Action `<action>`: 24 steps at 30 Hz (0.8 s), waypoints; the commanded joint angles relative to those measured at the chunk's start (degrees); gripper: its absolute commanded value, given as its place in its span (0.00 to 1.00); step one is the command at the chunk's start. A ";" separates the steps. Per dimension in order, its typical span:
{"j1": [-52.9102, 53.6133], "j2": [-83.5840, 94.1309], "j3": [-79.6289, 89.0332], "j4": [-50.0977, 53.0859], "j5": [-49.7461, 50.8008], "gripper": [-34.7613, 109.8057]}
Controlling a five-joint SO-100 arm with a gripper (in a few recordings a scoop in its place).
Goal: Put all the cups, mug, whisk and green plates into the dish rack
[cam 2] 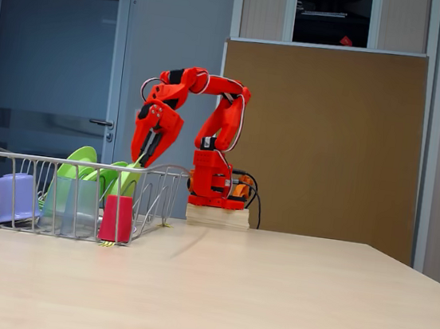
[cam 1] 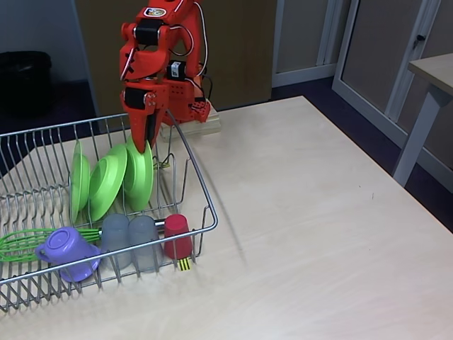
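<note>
Scanning the dish rack (cam 1: pixel 202 185) from its left edge, I see the whisk (cam 1: pixel 28 241) lying flat along the near side with the mug (cam 1: pixel 67 253) on top of it, then two grey cups (cam 1: pixel 131 241) and the red cup (cam 1: pixel 177 235) mouth down at the near right corner by the striped tag (cam 1: pixel 184 265). Behind them three green plates (cam 1: pixel 113 180) stand on edge between the prongs. My gripper (cam 1: pixel 148 144) hangs at the top rim of the rightmost plate, fingers seemingly pinched on it, though I cannot tell for certain.
</note>
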 commanded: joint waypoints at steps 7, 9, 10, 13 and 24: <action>-7.47 17.23 -1.41 7.91 0.44 0.36; -8.35 19.78 -1.32 9.23 1.32 0.36; -8.88 20.65 -1.14 9.84 1.85 0.36; -12.04 23.73 -0.62 10.55 4.57 0.35; -38.50 31.46 10.37 -0.09 13.71 0.28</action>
